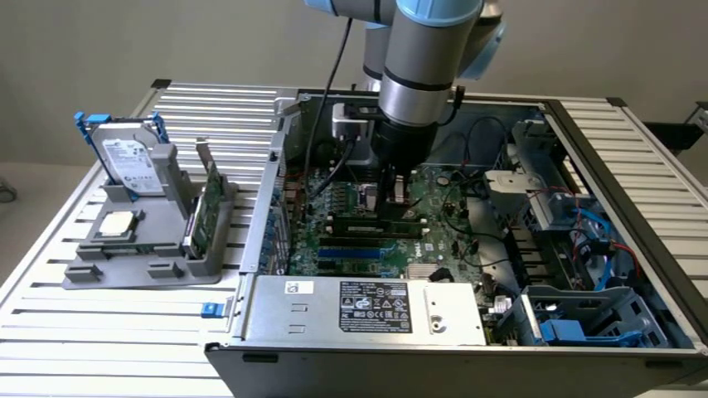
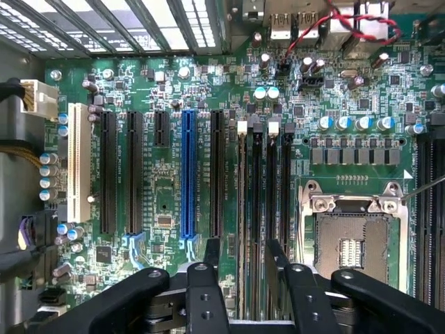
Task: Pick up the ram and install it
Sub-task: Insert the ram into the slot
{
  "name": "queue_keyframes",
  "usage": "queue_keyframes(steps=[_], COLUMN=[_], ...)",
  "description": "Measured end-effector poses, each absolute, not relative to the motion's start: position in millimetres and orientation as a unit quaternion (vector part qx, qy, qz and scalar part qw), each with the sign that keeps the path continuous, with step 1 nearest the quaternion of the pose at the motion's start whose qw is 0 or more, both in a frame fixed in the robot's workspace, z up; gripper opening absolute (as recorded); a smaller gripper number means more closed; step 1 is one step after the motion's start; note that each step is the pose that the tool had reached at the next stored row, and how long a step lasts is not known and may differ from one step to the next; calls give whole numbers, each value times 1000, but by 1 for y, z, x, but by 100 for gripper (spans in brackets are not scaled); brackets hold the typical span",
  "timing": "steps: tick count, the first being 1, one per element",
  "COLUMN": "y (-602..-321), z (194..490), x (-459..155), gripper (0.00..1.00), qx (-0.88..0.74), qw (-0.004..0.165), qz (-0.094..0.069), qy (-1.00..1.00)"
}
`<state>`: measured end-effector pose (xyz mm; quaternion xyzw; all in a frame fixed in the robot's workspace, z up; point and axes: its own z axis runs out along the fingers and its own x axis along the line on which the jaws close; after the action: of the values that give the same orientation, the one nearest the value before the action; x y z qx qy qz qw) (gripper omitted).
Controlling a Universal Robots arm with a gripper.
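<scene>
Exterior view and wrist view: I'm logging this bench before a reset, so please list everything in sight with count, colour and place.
table: one, silver, slatted, under everything
computer case: one, grey, open, on the table
motherboard: one, green, inside the case
ram: one, green stick with dark chips, apparently in a motherboard slot under the gripper
power supply: one, silver, at the case's near edge
holder: one, grey, on the table, exterior view's left
hard drive: one, silver with blue rails, upright in the holder
card: one, green, upright in the holder
arm: one, silver and blue, reaching into the case
gripper: one, black, fingers apart over the memory slots
</scene>
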<state>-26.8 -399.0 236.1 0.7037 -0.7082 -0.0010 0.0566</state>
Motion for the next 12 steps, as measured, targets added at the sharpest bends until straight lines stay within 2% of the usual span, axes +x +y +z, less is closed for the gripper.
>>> queue_keyframes(steps=[7,8,9,10,11,12], y=[-399,-399,-399,-399,-399,-399], z=[262,264,265,266,266,266], x=[-27,-27,-27,-27,-27,-27], gripper=[38,31,31,19,19,13], qx=[704,704,704,704,704,704], qw=[58,58,58,58,58,58], qz=[-2,-2,-2,-2,-2,-2], qy=[-708,-708,-708,-708,-708,-708])
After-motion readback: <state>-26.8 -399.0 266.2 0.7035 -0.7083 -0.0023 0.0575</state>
